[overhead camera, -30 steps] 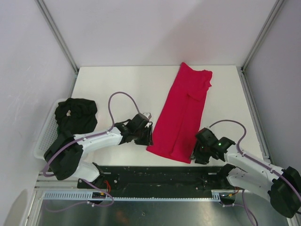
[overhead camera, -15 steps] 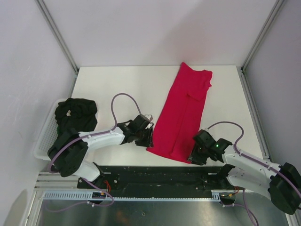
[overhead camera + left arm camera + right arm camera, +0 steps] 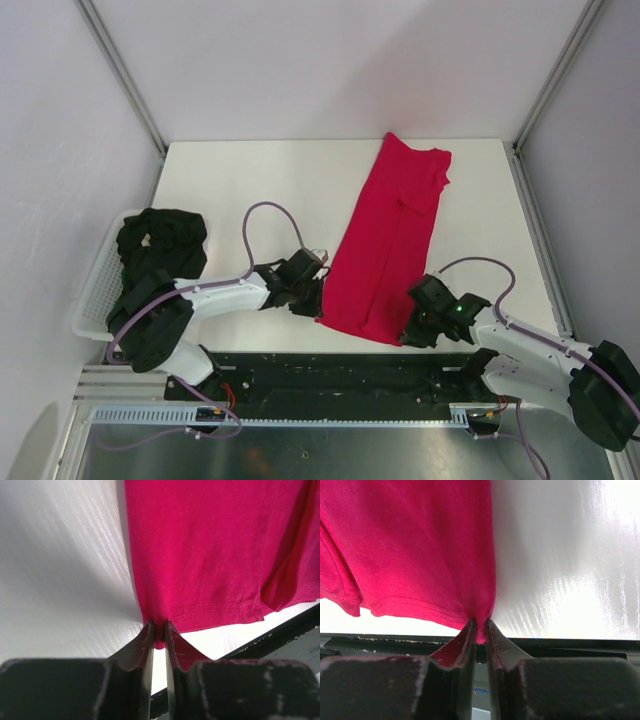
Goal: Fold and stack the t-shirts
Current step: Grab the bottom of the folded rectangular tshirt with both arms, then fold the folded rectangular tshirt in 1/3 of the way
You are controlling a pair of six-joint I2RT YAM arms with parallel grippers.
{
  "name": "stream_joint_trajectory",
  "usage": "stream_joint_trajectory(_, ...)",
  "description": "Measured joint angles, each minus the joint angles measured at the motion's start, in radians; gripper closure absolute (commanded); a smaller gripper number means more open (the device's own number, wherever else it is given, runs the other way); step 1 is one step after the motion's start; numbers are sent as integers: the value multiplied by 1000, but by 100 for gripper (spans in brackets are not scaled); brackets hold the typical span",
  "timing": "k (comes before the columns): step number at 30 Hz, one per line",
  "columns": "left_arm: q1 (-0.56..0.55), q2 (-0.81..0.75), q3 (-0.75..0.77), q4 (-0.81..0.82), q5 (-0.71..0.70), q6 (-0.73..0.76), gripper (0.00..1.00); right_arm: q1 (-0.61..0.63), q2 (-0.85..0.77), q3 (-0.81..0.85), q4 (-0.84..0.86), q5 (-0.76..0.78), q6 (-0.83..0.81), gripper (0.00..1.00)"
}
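The crimson-red t-shirt (image 3: 390, 240) lies on the white table, folded into a long strip running from the far right toward the near edge. My left gripper (image 3: 318, 302) is shut on its near left corner (image 3: 159, 630). My right gripper (image 3: 408, 330) is shut on its near right corner (image 3: 481, 630). The red cloth fills the upper part of both wrist views. The black t-shirt (image 3: 160, 245) lies bunched in the basket at the left. The pale pink shirt is out of view.
The white lattice basket (image 3: 92, 290) hangs at the table's left edge. The table's near edge and a black rail (image 3: 340, 375) run just on the near side of both grippers. Metal frame posts stand at the far corners.
Both grippers have closed in on the shirt's near corners: the left moved right, the right moved left. The shirt itself has barely moved.
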Motion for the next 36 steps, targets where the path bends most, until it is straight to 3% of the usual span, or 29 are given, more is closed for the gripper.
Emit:
stream_joint_trajectory(4, -10, 0, 0, 2, -4, -1, 94, 3, -6, 0, -5, -3, -5, 98)
stream_joint_trajectory(16, -93, -85, 11, -37, -7, -21, 100, -8, -256, 57, -235, -6, -7, 100)
stream_joint_trajectory(24, -30, 106, 390, -55, -8, -18, 100, -259, -58, 279, -195, 65, -161, 100)
stream_joint_trajectory(29, 36, 302, 640, -43, -15, -6, 100, -404, 89, 368, -61, 104, -258, 100)
stream_joint_trajectory(36, 122, 536, 880, -50, -18, -3, 100, -507, 319, 430, 164, 117, -346, 100)
